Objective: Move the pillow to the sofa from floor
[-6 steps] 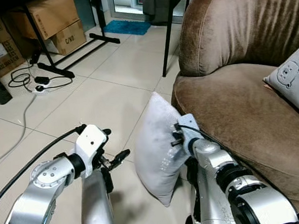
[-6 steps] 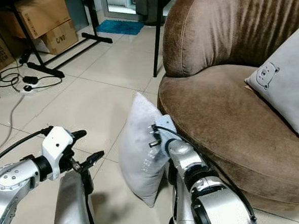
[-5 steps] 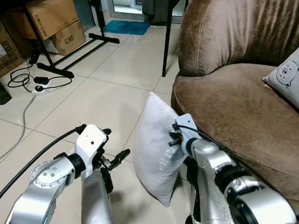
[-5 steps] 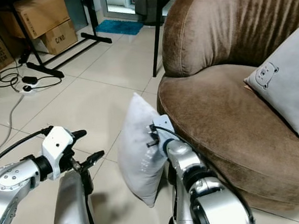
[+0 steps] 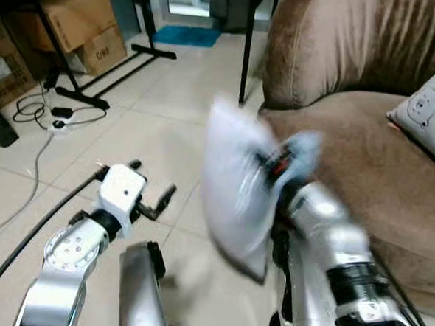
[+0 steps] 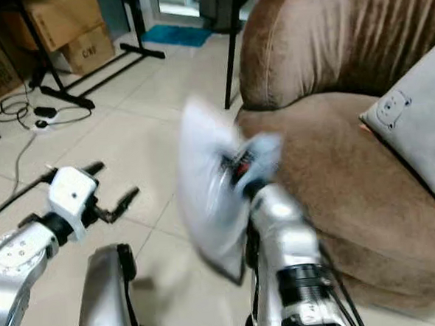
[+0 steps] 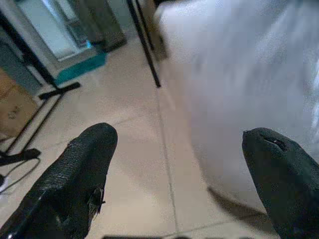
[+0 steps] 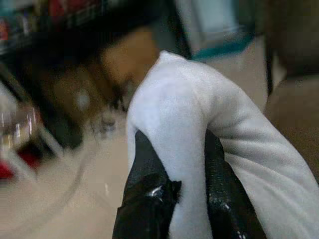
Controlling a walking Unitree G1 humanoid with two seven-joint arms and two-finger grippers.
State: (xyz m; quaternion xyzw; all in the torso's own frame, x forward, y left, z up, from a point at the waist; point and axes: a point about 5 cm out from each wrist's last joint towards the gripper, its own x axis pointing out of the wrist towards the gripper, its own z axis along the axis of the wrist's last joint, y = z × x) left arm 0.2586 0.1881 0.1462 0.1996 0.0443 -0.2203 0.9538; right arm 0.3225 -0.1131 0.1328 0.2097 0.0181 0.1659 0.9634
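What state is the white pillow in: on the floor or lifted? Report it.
Lifted. The white pillow hangs blurred beside the sofa, pinched in the right gripper, its lower corner off the floor tiles.

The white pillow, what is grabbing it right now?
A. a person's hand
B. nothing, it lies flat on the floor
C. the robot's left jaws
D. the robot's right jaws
D. In the right wrist view the right gripper has its two black fingers pinched on a fold of the white pillow, while the left gripper is open with the pillow ahead of it.
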